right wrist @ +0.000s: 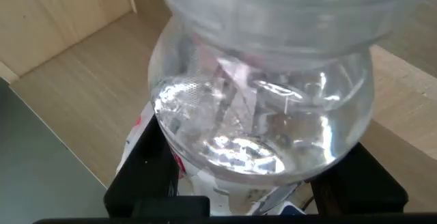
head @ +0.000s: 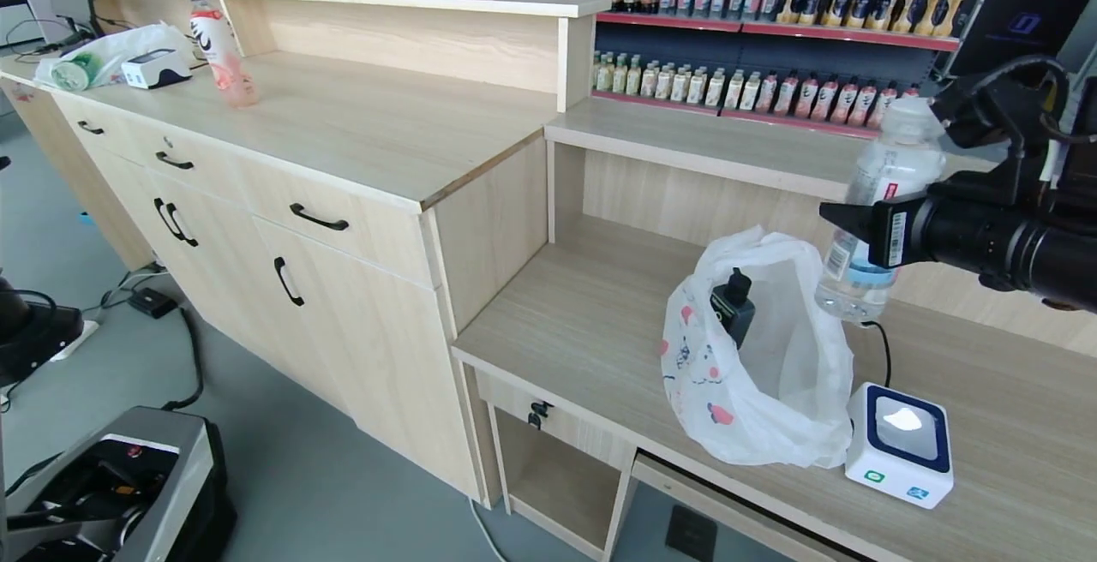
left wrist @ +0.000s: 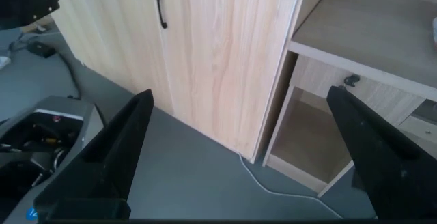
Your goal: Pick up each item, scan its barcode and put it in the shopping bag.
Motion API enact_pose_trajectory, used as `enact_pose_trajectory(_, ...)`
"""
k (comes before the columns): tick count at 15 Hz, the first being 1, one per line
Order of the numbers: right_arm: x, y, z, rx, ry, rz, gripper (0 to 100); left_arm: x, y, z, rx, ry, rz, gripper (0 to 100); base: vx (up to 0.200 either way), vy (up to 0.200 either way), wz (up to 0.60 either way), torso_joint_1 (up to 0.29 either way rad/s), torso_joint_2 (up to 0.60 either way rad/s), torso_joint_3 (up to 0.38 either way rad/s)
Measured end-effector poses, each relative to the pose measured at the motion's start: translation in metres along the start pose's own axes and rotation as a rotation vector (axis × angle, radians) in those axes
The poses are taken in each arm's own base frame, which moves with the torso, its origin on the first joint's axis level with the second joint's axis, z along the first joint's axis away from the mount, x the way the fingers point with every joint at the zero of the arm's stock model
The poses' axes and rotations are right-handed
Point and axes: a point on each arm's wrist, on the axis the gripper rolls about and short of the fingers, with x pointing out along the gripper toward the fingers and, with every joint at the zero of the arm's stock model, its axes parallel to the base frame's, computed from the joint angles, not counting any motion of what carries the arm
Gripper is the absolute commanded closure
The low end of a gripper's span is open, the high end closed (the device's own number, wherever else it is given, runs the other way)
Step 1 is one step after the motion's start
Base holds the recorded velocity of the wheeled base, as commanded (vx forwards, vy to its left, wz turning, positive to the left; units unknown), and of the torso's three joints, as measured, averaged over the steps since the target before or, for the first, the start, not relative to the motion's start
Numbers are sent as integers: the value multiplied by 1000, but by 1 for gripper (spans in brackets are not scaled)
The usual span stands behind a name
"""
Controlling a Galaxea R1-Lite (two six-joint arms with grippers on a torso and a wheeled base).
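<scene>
Bottle [head: 887,176] of clear plastic is held upright in the right gripper [head: 861,232], whose jaws are clamped on its labelled middle. It is kept in the air above the lower desk [head: 591,322], with its base just over the far right rim of the shopping bag [head: 754,391] and touching nothing below. In the right wrist view the rounded shoulder of the bottle is seen between the two dark fingers.

The shopping bag, white with small coloured prints, is stood open on the desk, and a small dark bottle is seen at its mouth. A white scanner [head: 902,446] with a blue-framed window on top is set just beside the bag, against its right side.

The left gripper [left wrist: 239,159] is held low with its jaws wide apart and nothing between them, above the grey floor [left wrist: 205,176] near a wooden cabinet [left wrist: 225,60].

On the upper counter [head: 360,125], well apart from the bag, a pink-labelled bottle [head: 221,48] is stood upright. Shelves [head: 771,26] lined with drinks are seen behind.
</scene>
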Motion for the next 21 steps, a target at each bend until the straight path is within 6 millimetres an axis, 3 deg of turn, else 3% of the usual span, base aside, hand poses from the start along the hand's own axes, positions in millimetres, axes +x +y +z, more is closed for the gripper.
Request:
enact_pose_trajectory(4, 19, -6, -29, -10, -108, 165, 100, 0, 0, 0, 0, 0, 0, 0, 0, 0, 0, 0, 0, 0)
enact_pose_trajectory(11, 39, -6, -101, -26, -76, 212, 100, 0, 0, 0, 0, 0, 2, 0, 0, 0, 0, 0, 0, 0)
enact_pose_trajectory(21, 67, 4, -147, -20, -68, 287, 100, 0, 0, 0, 0, 0, 1, 0, 0, 0, 0, 0, 0, 0)
